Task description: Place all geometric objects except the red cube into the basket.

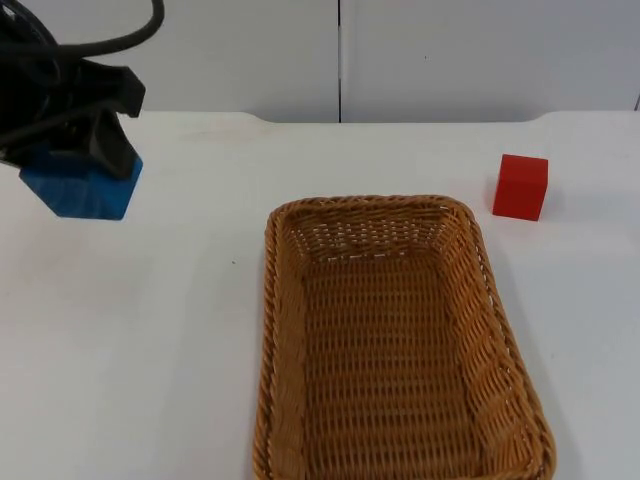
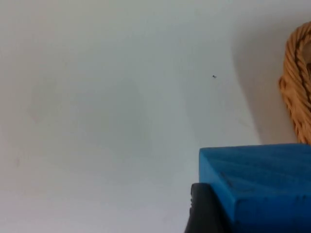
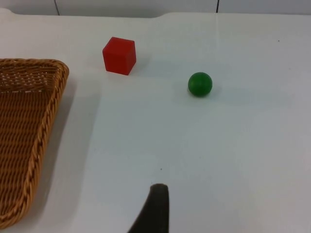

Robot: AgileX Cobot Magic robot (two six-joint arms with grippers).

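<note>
We count one blue block [image 1: 80,190], one red cube [image 1: 521,186], one green ball [image 3: 199,84] and one wicker basket [image 1: 275,330]. That makes three geometric objects and a single container on one white table [image 1: 150,320].

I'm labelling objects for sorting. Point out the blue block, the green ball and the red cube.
blue block [image 1: 82,190], top view, its front face, below the left gripper.
green ball [image 3: 200,84], right wrist view, its middle.
red cube [image 1: 521,186], top view, its front face.
</note>
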